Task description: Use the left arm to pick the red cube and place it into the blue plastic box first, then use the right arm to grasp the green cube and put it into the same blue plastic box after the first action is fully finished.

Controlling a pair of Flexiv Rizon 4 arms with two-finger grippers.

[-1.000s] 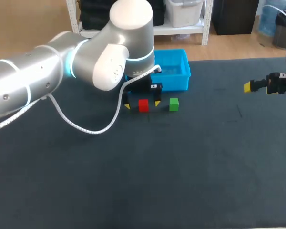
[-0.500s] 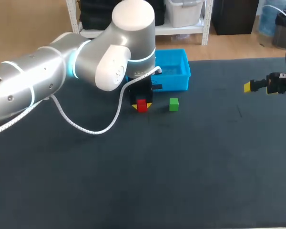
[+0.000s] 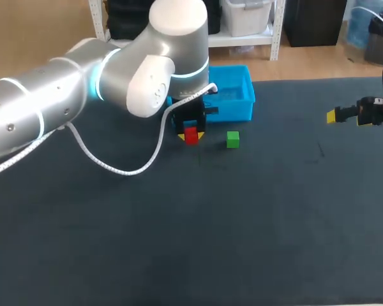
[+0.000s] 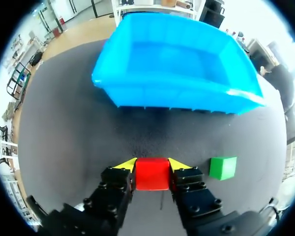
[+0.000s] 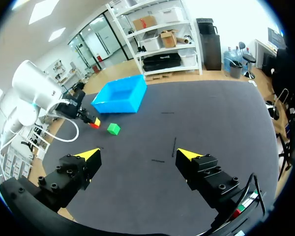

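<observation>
Now the left gripper (image 4: 152,166) pinches the red cube (image 4: 152,178) just before the blue plastic box (image 4: 172,93): best lift straight, clear the near wall, then release inside. Well away from the box, the right gripper (image 5: 138,155) hangs wide.

**Lighting.** Bright, even light falls from overhead in all three views.

- **Head view:** the dark table (image 3: 274,223) reads matte and uniform. The green cube (image 3: 233,139) throws only a small, soft shadow. The white shell of the left arm (image 3: 147,83) carries broad highlights.
- **Left wrist view:** the blue box (image 4: 172,64) is strongly lit and its far rim is washed pale. A dark band of shadow lies on the table along its near wall. The red cube (image 4: 152,173) is evenly lit.
- **Right wrist view:** the wall beyond the table glares towards white.
</observation>
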